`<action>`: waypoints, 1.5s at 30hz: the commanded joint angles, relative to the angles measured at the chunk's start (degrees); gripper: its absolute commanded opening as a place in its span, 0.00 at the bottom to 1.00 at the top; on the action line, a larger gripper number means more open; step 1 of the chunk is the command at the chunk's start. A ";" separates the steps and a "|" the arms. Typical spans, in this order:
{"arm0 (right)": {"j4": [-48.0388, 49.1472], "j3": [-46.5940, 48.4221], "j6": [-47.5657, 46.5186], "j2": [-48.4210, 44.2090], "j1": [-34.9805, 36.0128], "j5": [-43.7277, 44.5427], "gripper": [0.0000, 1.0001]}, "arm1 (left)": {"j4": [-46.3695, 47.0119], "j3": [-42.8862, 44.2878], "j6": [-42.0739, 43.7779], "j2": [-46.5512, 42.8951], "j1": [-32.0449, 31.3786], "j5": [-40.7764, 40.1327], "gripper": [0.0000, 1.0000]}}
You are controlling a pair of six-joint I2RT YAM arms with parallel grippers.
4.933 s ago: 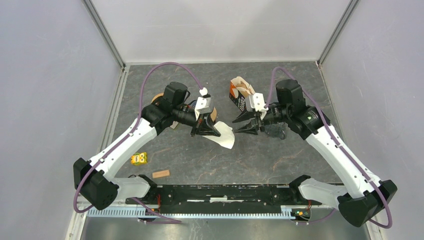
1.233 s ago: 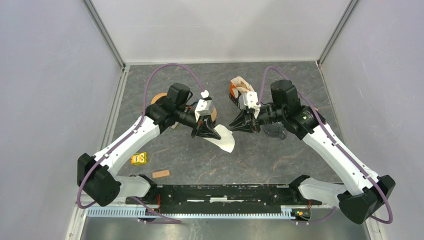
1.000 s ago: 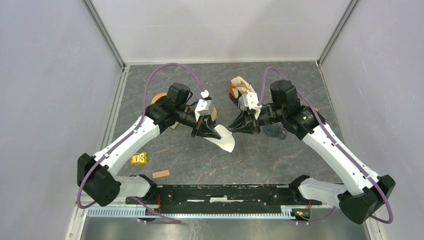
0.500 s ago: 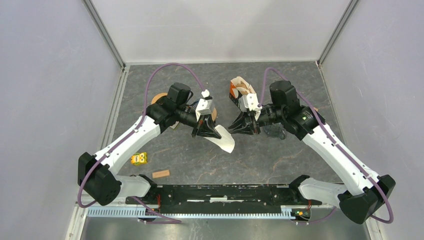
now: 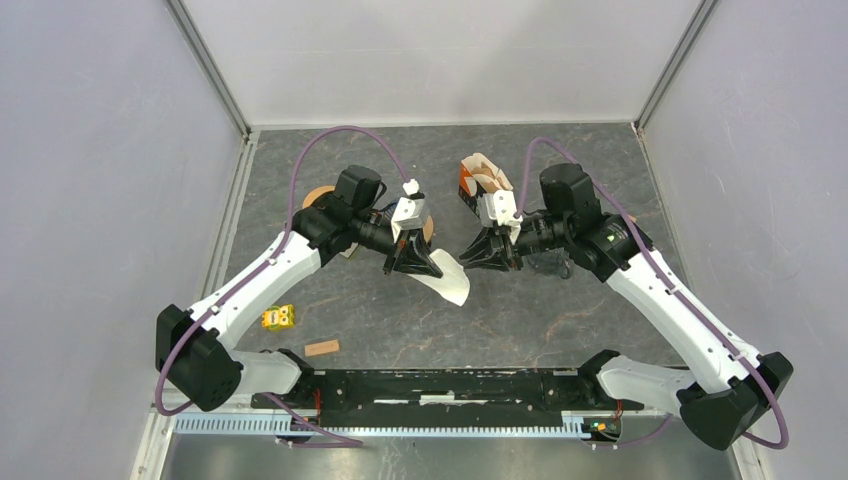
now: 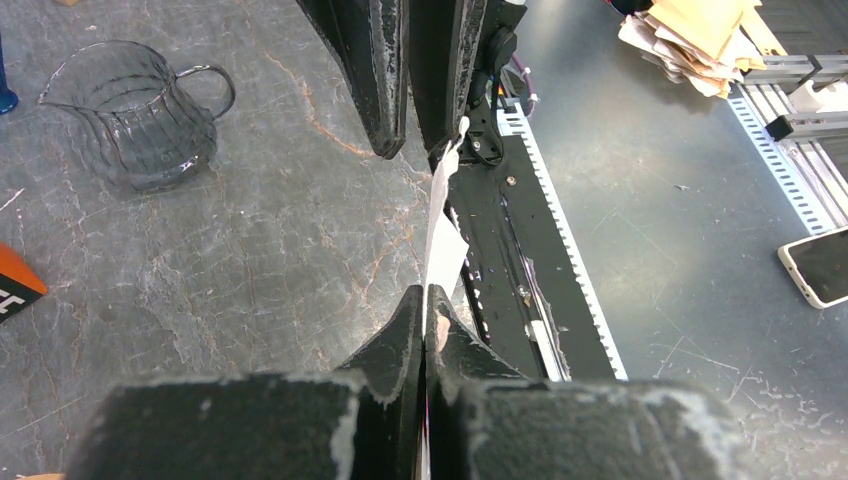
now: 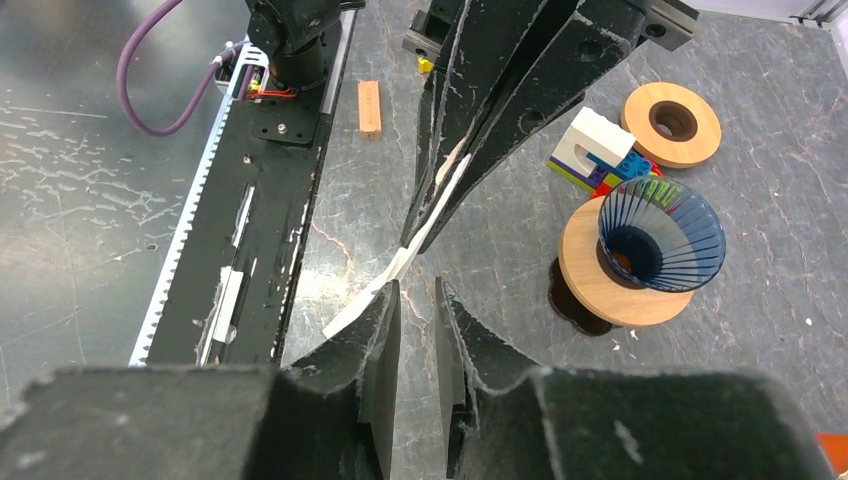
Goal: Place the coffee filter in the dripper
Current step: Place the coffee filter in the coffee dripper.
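The coffee filter point(image 5: 449, 277) is a thin white paper, folded flat, and it looks feather-light and floppy. It would sag from wherever it is pinched, crease at a touch, and tear if two grips pull against each other. It hangs in the air just beside the dripper point(image 7: 662, 235), on the side toward the arm bases, apparently clear of the table point(image 5: 520, 310). The left hand point(image 6: 425, 303) is clamped tight on one edge of it. To my eye the best hold is a light pinch on the rim, one layer only, so the flat paper can be spread into a cone. The seam would take more force than the plain sheet. The right hand point(image 7: 415, 292) faces the left from farther off the dripper, its jaws part way apart beside the free edge. No paper sits between them. The blue ribbed dripper stands mouth-up and empty on its wooden disc point(image 7: 592, 282).
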 commanded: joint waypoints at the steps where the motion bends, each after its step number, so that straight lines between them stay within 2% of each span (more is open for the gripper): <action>1: -0.18 2.49 -0.54 -1.12 0.19 0.37 0.24 | 2.28 1.08 -1.18 -0.67 0.24 -0.44 0.02; 26: -1.07 3.25 -1.05 -1.21 0.19 1.59 0.25 | 2.22 0.97 -1.05 -0.74 0.24 -0.55 0.02; 45: -1.41 2.18 -1.55 -2.22 0.09 2.23 0.29 | 2.21 1.03 -1.07 -0.87 0.25 -0.58 0.02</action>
